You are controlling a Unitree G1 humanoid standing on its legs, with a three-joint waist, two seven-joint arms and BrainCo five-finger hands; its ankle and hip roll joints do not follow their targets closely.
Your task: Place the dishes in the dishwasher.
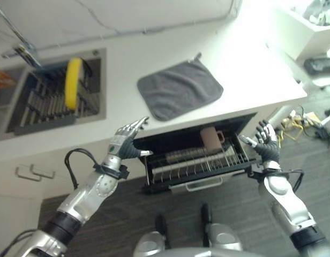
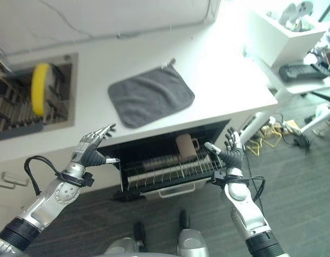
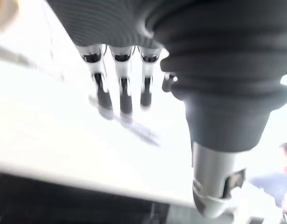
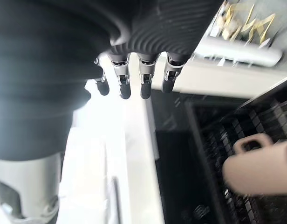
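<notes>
The dishwasher drawer stands pulled out under the counter, its wire rack showing. A brown mug sits in the rack near the back; the right wrist view shows the mug too. A yellow plate stands on edge in the sink rack at the left. My left hand is open, fingers straight, at the counter's front edge by the drawer's left corner. My right hand is open beside the drawer's right end. Neither hand holds anything.
A grey cloth lies on the white counter above the drawer. The sink with a dark rack and a faucet lies at the left. A white box and floor cables are at the right.
</notes>
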